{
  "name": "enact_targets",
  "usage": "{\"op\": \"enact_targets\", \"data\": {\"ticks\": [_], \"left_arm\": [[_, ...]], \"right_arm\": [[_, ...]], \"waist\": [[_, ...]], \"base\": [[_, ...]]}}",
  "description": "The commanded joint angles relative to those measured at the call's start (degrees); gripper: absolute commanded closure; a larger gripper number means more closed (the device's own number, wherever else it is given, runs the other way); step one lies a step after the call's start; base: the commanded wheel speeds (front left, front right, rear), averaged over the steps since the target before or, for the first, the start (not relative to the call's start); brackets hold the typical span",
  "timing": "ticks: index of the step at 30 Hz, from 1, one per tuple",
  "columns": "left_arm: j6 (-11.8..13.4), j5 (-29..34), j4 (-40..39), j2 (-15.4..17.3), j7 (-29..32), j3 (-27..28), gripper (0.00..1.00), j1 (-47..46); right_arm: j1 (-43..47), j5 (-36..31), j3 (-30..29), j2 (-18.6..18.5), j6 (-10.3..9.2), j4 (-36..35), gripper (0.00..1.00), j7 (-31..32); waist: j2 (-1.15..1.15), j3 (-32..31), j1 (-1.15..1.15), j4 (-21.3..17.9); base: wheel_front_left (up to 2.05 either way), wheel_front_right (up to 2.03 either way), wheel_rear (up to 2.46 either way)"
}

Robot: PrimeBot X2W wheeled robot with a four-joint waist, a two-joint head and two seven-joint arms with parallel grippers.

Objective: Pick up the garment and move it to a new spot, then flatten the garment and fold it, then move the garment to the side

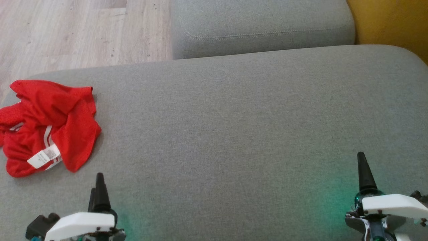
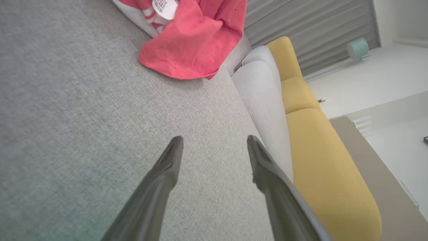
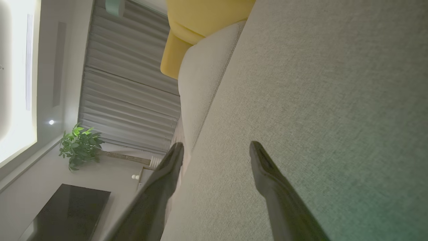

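While both arms were poised over the broad grey cushion point(image 1: 234, 127), the red garment point(image 1: 46, 127) lay crumpled at that cushion's left edge, its white label point(image 1: 43, 155) turned up beside white stripes. The left gripper point(image 2: 214, 139) stood with its fingers spread wide and held nothing, near the garment but apart from it. The right gripper point(image 3: 216, 144), equally wide and empty-handed, was well apart from it toward the cushion's other side.

The cushion's cover was a fine grey weave, smooth and unwrinkled, with a green glow point(image 1: 331, 197) on it close to each wrist. Beyond it sat a second grey cushion point(image 1: 260, 26) with a stitched seam, and to the right of that a yellow cushion point(image 1: 391, 23). Pale wooden floor point(image 1: 67, 30) showed past the left corner.

From the right wrist, a pleated grey curtain point(image 3: 127, 83) hung behind the seating. A leafy potted plant point(image 3: 78, 145) stood by it, and a dark flat surface point(image 3: 67, 211) lay nearby.
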Motion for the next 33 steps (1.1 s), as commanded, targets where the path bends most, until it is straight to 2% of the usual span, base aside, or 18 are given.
{"op": "enact_targets", "data": {"ticks": [1, 33], "left_arm": [[0.27, 1.86, -2.23, 0.91, -0.63, 0.11, 0.00, -2.38], [2.98, 24.92, -3.69, 1.99, -6.01, -4.27, 0.00, -2.48]], "right_arm": [[-2.98, -1.61, 0.76, -0.22, -0.01, -2.17, 0.00, -0.75], [-3.63, -24.71, 4.90, -0.31, -0.02, -3.54, 0.00, -4.71]], "waist": [[0.00, -0.02, 0.00, -0.01], [0.00, -0.54, 0.00, -0.33]], "base": [[0.00, 0.00, 0.00], [0.00, 0.00, 0.00]]}}
